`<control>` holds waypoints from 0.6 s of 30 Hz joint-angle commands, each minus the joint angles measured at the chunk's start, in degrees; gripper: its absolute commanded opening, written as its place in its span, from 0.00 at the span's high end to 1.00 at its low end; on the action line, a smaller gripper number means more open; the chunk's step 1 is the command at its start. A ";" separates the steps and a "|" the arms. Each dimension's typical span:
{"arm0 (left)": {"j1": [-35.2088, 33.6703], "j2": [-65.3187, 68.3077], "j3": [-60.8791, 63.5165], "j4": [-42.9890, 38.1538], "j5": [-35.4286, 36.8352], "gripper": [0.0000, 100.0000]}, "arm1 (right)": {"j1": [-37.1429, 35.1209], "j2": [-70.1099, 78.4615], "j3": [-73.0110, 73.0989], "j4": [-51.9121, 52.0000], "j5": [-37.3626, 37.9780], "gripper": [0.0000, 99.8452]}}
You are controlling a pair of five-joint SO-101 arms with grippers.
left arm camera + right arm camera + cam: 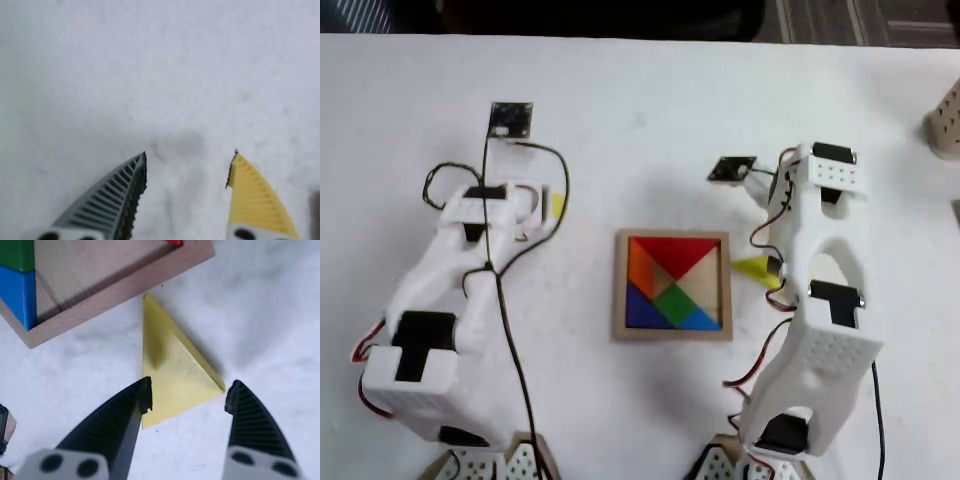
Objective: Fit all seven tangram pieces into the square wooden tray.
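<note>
1. Yellow triangle [172, 375]: a flat wooden tangram piece lying on the tabletop [150, 60], just outside the tray's rim, with one sharp corner almost touching it. The faces are smooth and lightly glossy, the edges crisp and straight.
2. Handling, in my judgement: light, rigid and not fragile. It is thin and sits flush, so there is little edge to catch, and the finish looks slippery. I would pinch across two opposite edges near the wide end, low to the surface, and expect it to skid or pivot if the squeeze is off-centre.
3. Wooden tray [670, 335]: square, pale unfinished wood with a raised rim, set between the two arms. The right wrist view shows bare floor inside the rim nearest the triangle, which I take to be the vacant slot.
4. Seated pieces [672, 255]: red, orange, green and blue shapes packed flat together.
5. Right end effector [190, 387]: black ribbed fingers, jaws parted and flanking the triangle's wide end. It grips nothing, and I cannot tell whether a tip touches the piece.
6. Left end effector [189, 154]: one grey finger and one yellow, both ribbed. The jaws stand apart over bare white tabletop, well away from the tray, and hold nothing.
7. Tabletop: white, matte, faintly mottled.
</note>
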 commanded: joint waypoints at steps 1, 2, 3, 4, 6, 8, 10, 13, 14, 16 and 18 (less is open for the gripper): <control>-0.92 -0.22 -2.99 0.09 0.53 0.71 | -0.22 -1.10 0.35 1.27 -0.88 0.77; -0.92 -0.22 -2.99 0.09 0.53 0.71 | 0.04 -1.27 0.79 1.27 -0.88 0.77; -0.92 -0.22 -2.99 0.09 0.53 0.71 | 0.48 -1.36 1.05 1.27 -0.88 0.77; -0.92 -0.22 -2.99 0.09 0.53 0.71 | 0.75 -1.27 1.23 1.01 -0.88 0.77; -0.92 -0.22 -2.99 0.09 0.53 0.71 | 1.10 -0.84 1.23 0.40 -0.88 0.74; -0.92 -0.22 -2.99 0.09 0.53 0.71 | 1.63 -0.75 1.41 -0.84 -0.97 0.70; -0.92 -0.22 -2.99 0.09 0.53 0.71 | 1.63 -0.75 1.49 -1.10 -0.97 0.65; -0.92 -0.22 -2.99 0.09 0.53 0.71 | 1.54 -0.66 3.34 -1.10 -0.53 0.63; -0.92 -0.22 -2.99 0.09 0.53 0.71 | 1.36 -0.66 4.22 -1.10 -0.44 0.63; -0.92 -0.22 -2.99 0.09 0.53 0.71 | 1.27 -0.75 5.71 -1.10 -0.44 0.63; -0.92 -0.22 -2.99 0.09 0.53 0.71 | 1.54 -0.84 6.51 -0.92 -0.53 0.63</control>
